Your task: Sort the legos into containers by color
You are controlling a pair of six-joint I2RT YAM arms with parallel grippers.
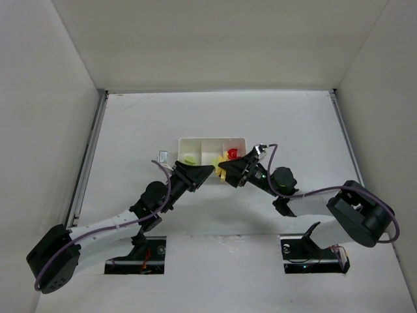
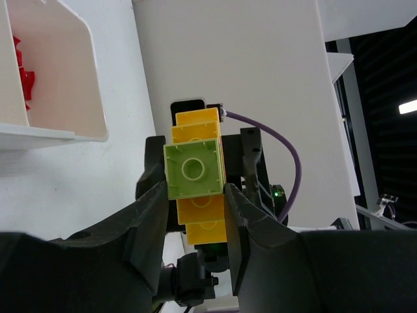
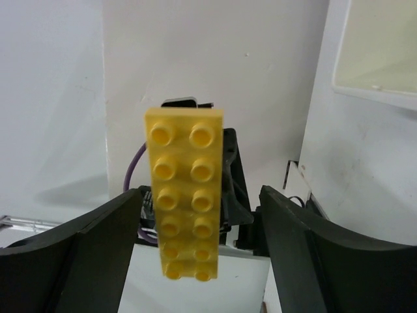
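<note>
My left gripper (image 2: pixel 194 190) is shut on a light green lego (image 2: pixel 193 171), its fingers pressing the brick's two sides. This brick is stuck on a long yellow lego plate (image 3: pixel 186 195). The plate hangs between the jaws of my open right gripper (image 3: pixel 201 199), and neither finger touches it. From above, both grippers (image 1: pixel 203 173) (image 1: pixel 228 171) meet tip to tip over the front part of the white tray (image 1: pixel 212 139). Red legos (image 1: pixel 231 155) lie in its right container. A bit of light green (image 1: pixel 189 159) shows in the left container.
The tray stands mid-table, its wall (image 2: pixel 65 130) close on the left in the left wrist view. White walls enclose the table on three sides. A small grey tag (image 1: pixel 162 156) lies left of the tray. Both arm bases sit at the near edge.
</note>
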